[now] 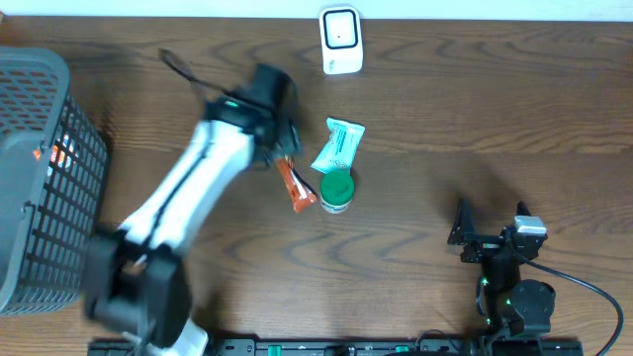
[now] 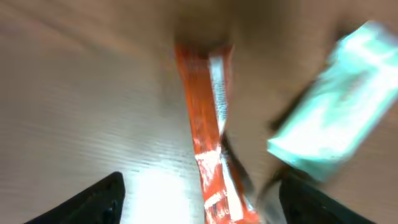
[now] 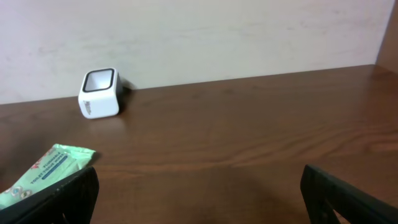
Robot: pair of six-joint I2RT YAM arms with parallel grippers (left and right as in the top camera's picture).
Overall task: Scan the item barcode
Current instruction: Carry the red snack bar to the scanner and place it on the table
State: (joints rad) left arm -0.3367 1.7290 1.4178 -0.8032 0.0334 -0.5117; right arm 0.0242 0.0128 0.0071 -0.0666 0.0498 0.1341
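Note:
A white barcode scanner (image 1: 341,41) stands at the table's far edge, also visible as the scanner (image 3: 99,93) in the right wrist view. An orange snack packet (image 1: 296,185) lies on the wood near the middle. My left gripper (image 1: 285,153) hangs right over its upper end, open. In the blurred left wrist view the packet (image 2: 208,124) lies lengthwise between the wide-apart fingers (image 2: 93,202) of the left gripper (image 2: 199,202), touching neither. My right gripper (image 1: 492,225) rests open at the front right, and in its own view the gripper (image 3: 199,196) has nothing between its fingers.
A teal wipes pack (image 1: 339,145) and a green round lid (image 1: 336,190) lie just right of the orange packet. The pack (image 2: 336,118) and the pack (image 3: 43,171) show in both wrist views. A grey mesh basket (image 1: 40,178) stands at the left edge.

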